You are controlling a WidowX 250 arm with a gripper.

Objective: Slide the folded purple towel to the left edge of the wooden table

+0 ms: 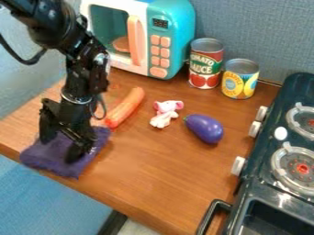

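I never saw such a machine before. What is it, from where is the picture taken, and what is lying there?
The black machine is a robot arm. A fixed camera looks down at a slant. The open claw is at a purple cloth; nothing seems held. On the wooden table lie an orange sausage, a pink-and-white toy and an eggplant. Behind stand a toy microwave, a taller can and a shorter can.

We distinguish, far, a toy microwave (180, 34) and two cans (206, 66); centrally, a sausage (126, 107), pink-and-white toy (164, 114) and eggplant (204, 129); right, a stove (260, 186).
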